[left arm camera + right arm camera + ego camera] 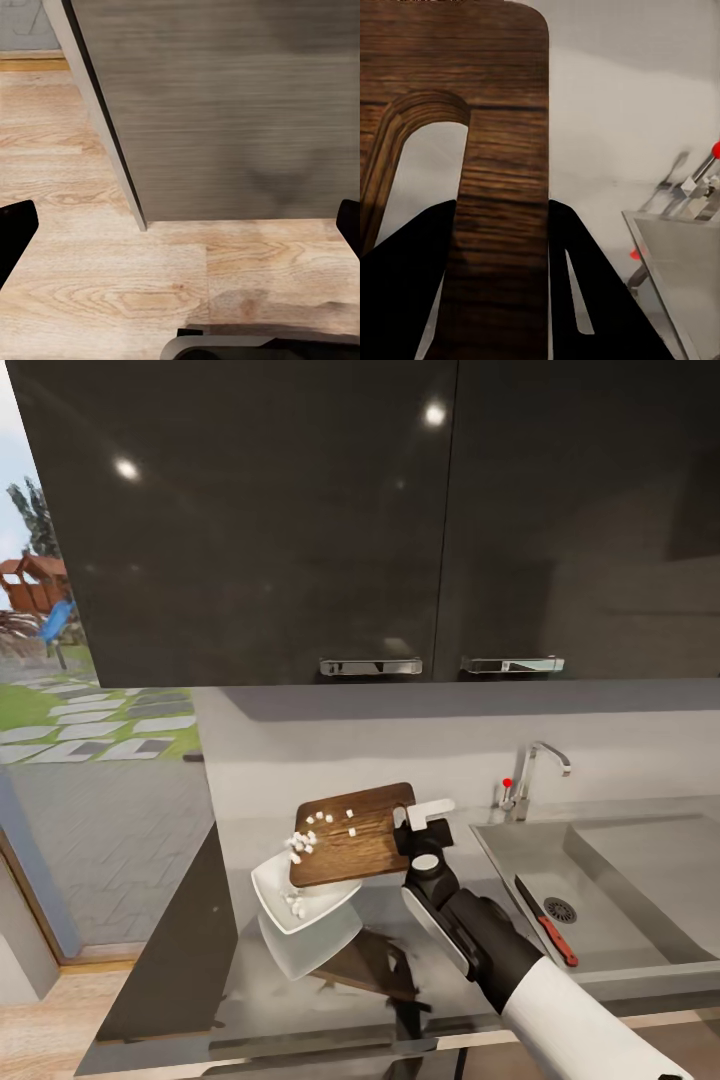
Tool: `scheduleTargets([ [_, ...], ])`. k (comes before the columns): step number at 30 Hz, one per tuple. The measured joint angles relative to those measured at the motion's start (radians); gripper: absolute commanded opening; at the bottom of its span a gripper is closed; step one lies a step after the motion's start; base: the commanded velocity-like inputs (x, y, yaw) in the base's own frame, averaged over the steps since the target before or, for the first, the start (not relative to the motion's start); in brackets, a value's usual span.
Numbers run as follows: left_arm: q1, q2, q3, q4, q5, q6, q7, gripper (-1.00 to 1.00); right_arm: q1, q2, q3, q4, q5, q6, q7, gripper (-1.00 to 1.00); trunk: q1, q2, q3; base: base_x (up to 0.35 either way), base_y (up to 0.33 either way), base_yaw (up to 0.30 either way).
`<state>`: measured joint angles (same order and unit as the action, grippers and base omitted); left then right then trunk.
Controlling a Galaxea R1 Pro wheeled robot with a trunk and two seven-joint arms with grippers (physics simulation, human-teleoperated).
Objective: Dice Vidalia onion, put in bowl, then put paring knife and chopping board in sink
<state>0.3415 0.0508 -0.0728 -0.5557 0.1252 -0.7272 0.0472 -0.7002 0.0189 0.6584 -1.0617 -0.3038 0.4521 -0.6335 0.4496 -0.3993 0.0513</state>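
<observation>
Tilting at the head view's centre, the chopping board (352,834) sheds diced onion (300,845) into the white bowl (300,905) beneath; stiff and light, it is best pinched by its slotted end, where the right gripper (418,828) clamps it. The paring knife (545,920) lies in the sink (640,880), lower right. The left gripper's (180,225) fingers stand wide, empty.

1 chopping board (352,834), 1 bowl (300,890), 1 paring knife (545,920).

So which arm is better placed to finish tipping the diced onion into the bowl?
The right. Its gripper already clamps the chopping board, tilted over the bowl with diced onion sliding off. The left wrist view faces floor and a cabinet side.
</observation>
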Motion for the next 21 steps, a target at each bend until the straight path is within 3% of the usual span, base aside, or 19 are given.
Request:
scheduleTargets([
  [15, 0.000, 0.000, 0.000, 0.000, 0.000, 0.000, 0.000, 1.00, 0.000, -0.004, 0.003, 0.003, 0.004, -0.007, -0.001, -1.00, 0.000, 0.000, 0.000, 0.000, 0.000, 0.000],
  [21, 0.000, 0.000, 0.000, 0.000, 0.000, 0.000, 0.000, 1.00, 0.000, -0.005, 0.003, 0.003, 0.038, -0.009, 0.000, -1.00, 0.000, 0.000, 0.000, 0.000, 0.000, 0.000],
])
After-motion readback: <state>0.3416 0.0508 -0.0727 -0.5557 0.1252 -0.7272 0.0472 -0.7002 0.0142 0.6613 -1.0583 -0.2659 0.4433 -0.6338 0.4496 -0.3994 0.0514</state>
